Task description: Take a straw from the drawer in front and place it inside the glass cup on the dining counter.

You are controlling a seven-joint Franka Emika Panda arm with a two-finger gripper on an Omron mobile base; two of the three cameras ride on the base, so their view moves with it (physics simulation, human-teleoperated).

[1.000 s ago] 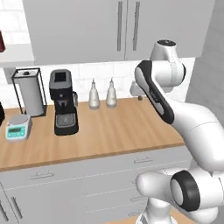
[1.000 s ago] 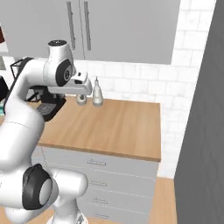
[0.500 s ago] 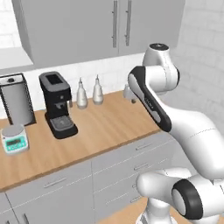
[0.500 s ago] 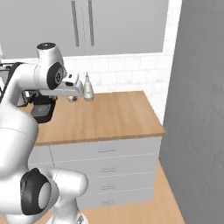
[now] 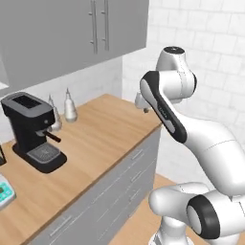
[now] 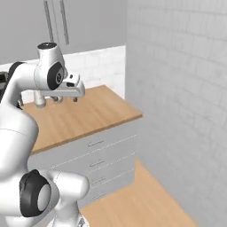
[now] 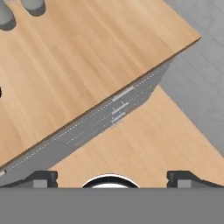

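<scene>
Arm: raised, elbow bent, claw (image 6: 65, 98) held above the floor just in front of the wooden surface (image 5: 100, 139), fingers spread wide, empty. Surface's right edge and corner meet bare wood floor (image 6: 146, 199) and a tiled wall (image 6: 181, 88). Grey drawer fronts (image 6: 97, 162) below, all shut; straw nowhere visible.

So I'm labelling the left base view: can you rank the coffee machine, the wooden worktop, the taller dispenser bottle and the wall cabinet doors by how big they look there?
Largest to smallest, as seen:
1. wooden worktop
2. wall cabinet doors, close to the worktop and cut off by the frame, so unsure
3. coffee machine
4. dispenser bottle
</scene>
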